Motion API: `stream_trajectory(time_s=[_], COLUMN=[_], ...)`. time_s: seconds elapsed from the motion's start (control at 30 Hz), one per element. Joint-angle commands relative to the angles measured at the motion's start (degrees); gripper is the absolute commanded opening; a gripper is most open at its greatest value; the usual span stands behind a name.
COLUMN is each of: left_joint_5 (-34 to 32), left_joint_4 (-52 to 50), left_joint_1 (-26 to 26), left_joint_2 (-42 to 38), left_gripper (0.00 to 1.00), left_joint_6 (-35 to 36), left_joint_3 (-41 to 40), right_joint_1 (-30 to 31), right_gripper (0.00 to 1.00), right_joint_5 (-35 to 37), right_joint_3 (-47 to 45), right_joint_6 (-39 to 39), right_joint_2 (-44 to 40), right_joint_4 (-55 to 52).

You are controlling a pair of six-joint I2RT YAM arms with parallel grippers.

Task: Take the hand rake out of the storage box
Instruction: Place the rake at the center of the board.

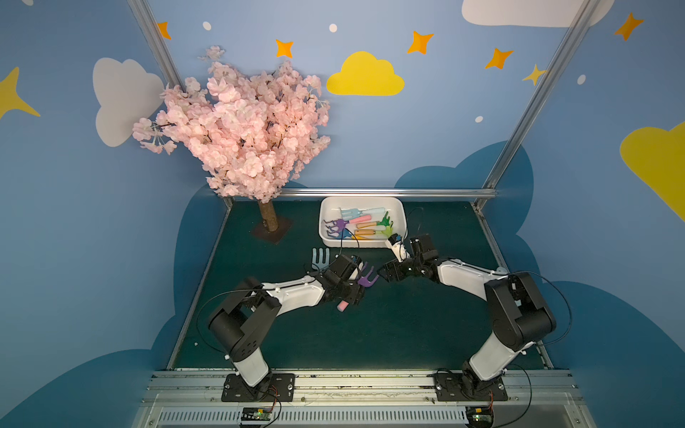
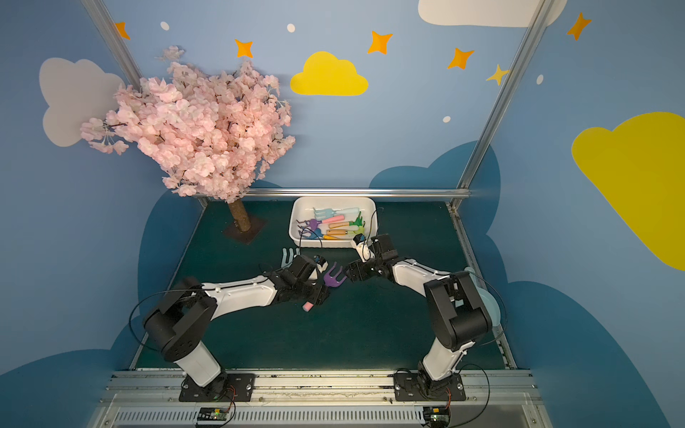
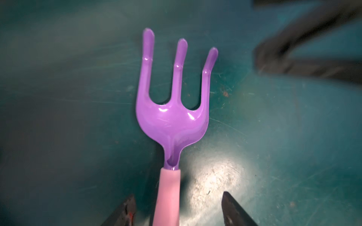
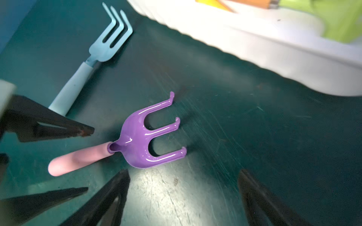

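Note:
A hand rake [image 1: 367, 279] [image 2: 334, 278] with a purple three-pronged head and a pink handle is out on the green table, in front of the white storage box [image 1: 363, 243] [image 2: 326, 244]. My left gripper [image 1: 355, 291] [image 3: 178, 195] stands open astride the pink handle [image 3: 168, 195], with a gap on each side. The right gripper [image 1: 381, 276] [image 4: 182, 182] is open and holds nothing, just short of the purple head [image 4: 141, 144]. Several more coloured rakes [image 1: 356, 226] lie inside the box.
A light blue rake [image 1: 320, 257] [image 4: 109, 43] lies on the table to the left of my left gripper. A pink blossom tree [image 1: 241, 129] stands at the back left on a dark base. A pale blue scoop [image 2: 485, 300] shows behind the right arm.

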Motion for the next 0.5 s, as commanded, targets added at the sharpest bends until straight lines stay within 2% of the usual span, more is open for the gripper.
stream_trajectory(time_s=[0.0, 0.13, 0.47], left_joint_5=[-4.24, -10.74, -14.58], left_joint_4=[-5.71, -9.97, -13.83], left_joint_1=[-1.50, -2.41, -4.01], left_joint_2=[3.18, 5.64, 7.72], left_gripper=[0.61, 0.51, 0.08], left_joint_6=[1.30, 0.34, -2.15], left_joint_3=[2.62, 5.28, 7.54], right_joint_1=[-2.21, -6.79, -13.58], right_gripper=[0.92, 0.92, 0.92], right_joint_5=[0.97, -3.27, -7.06], right_joint_3=[-2.79, -7.15, -11.17], right_joint_6=[5.73, 8.92, 12.24], right_joint_2=[-3.88, -6.78, -9.14], right_joint_4=[4.06, 8.09, 11.42])
